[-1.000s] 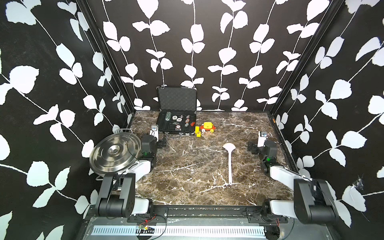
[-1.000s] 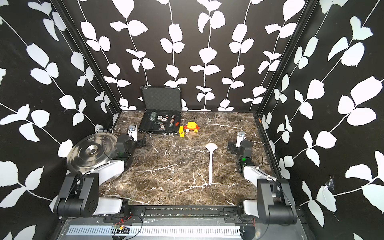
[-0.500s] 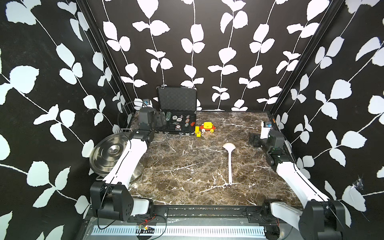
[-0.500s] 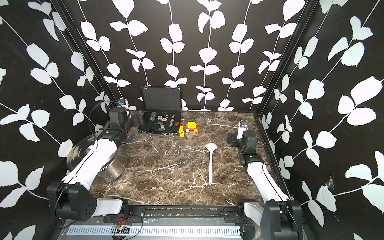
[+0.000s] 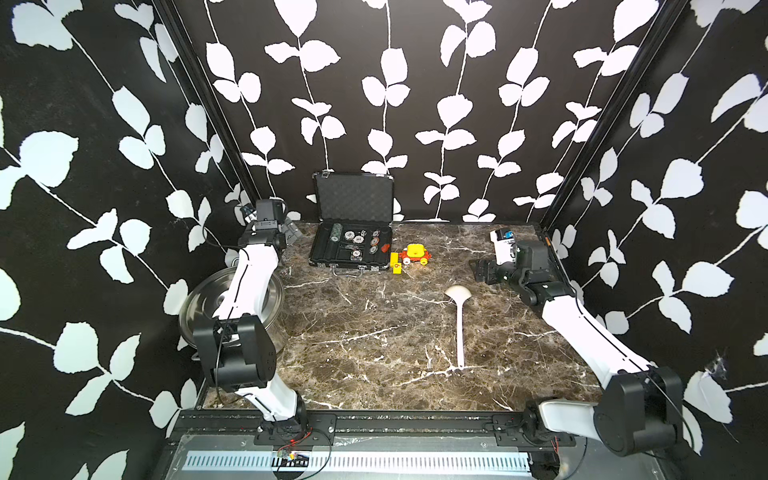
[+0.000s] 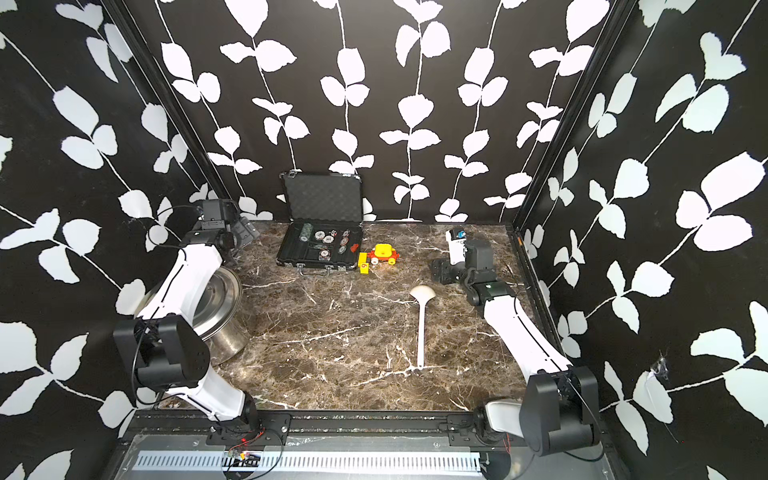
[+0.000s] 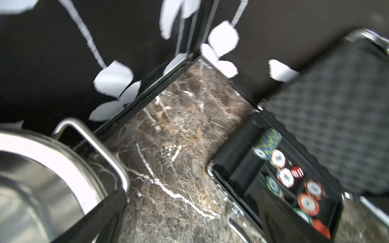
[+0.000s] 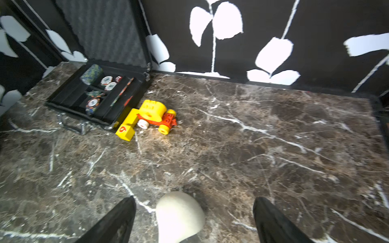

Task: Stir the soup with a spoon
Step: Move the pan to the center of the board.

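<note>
White ladle (image 5: pixel 459 324) flat, ctr-right; steel pot (image 6: pixel 227 338) upright, far left.

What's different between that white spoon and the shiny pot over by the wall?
The spoon is matte white and slender; the pot is shiny steel, broad and round. The spoon lies flat in plain sight, bowl toward the back wall; the pot stands upright, partly hidden behind the left arm. Both rest on the marble table, and nothing is holding either.
</note>
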`<act>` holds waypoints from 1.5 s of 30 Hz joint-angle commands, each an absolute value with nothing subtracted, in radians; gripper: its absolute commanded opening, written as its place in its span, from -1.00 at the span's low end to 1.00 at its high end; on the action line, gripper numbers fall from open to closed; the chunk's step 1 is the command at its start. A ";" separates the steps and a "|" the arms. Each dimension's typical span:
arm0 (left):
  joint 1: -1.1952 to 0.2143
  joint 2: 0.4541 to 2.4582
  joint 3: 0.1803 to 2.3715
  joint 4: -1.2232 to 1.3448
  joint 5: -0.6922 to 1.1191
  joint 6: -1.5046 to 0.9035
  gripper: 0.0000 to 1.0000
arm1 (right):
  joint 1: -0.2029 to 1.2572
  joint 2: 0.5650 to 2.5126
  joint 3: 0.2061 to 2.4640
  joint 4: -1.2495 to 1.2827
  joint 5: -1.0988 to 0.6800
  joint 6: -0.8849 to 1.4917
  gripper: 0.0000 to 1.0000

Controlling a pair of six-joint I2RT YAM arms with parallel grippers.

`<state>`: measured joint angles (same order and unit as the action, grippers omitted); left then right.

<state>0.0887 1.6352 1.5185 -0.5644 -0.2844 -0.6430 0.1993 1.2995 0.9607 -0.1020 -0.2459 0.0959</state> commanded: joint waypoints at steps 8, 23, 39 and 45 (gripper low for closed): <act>0.164 1.648 1.479 -0.534 -0.247 -0.824 0.90 | 0.261 1.342 1.015 -0.130 -0.253 0.111 0.74; 0.204 1.683 1.445 -0.504 -0.251 -0.888 0.65 | 0.291 1.395 1.052 -0.162 -0.247 0.094 0.66; 0.216 1.711 1.455 -0.552 -0.175 -0.858 -0.02 | 0.296 1.401 1.022 -0.151 -0.237 0.102 0.61; 0.216 1.668 1.430 -0.598 -0.113 -0.832 -0.48 | 0.298 1.394 0.984 -0.110 -0.235 0.120 0.59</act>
<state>0.2157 1.7103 1.4548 -0.5438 -0.1757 -0.8585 0.2893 1.3968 1.0092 -0.1600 -0.2428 0.1047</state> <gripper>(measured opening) 0.268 0.797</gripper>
